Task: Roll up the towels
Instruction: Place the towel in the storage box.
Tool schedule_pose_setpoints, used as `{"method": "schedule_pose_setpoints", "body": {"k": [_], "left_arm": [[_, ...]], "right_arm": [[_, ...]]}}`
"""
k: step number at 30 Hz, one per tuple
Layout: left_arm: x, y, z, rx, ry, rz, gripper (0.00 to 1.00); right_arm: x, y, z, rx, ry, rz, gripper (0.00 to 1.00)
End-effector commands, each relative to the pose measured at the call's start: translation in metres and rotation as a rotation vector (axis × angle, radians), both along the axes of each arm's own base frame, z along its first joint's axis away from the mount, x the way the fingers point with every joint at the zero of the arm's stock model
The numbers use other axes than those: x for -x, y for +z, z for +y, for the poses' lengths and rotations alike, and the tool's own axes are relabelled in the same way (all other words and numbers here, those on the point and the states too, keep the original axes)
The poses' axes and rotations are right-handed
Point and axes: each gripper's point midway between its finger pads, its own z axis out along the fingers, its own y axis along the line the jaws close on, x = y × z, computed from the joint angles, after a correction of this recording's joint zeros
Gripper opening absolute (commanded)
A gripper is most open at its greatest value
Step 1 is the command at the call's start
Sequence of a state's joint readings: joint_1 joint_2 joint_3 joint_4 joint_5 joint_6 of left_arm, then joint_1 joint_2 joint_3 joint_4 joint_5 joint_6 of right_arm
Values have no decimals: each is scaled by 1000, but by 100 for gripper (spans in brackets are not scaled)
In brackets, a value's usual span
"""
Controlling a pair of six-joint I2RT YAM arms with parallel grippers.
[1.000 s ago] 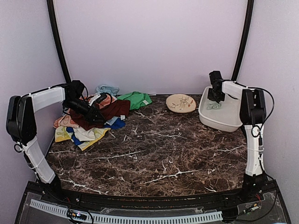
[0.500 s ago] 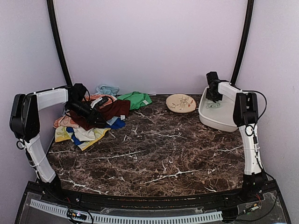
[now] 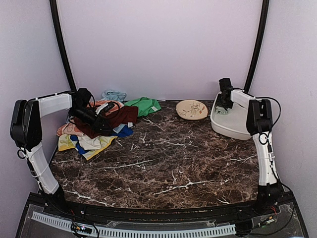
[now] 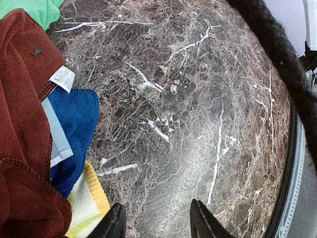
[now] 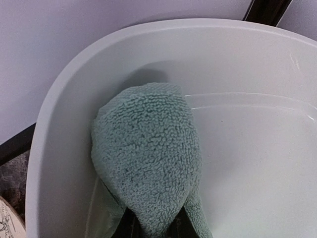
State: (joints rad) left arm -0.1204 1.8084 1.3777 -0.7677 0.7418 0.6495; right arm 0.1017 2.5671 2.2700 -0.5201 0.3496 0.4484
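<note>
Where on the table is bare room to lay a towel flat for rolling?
The whole near half of the marble table is bare, from the towel pile across to the tub. Crowded along the back: pile, green towel, plate, and the tub holding the mint towel.

The mint towel is looped terry, tub smooth plastic, table glossy marble.
</note>
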Motion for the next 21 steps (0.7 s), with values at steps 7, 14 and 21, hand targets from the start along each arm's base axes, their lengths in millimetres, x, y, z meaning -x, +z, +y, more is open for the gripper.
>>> {"method": "schedule_pose_setpoints", "body": {"k": [7, 14, 21], "left_arm": [[7, 1, 6, -31, 14, 21, 46], [10, -5, 8, -38, 18, 44, 46], [10, -7, 8, -40, 24, 57, 46]], "right_arm": [[-13, -20, 15, -216, 3, -140, 0], [-21, -13, 13, -234, 2, -228, 3], [-27, -14, 6, -312, -33, -294, 8]]}}
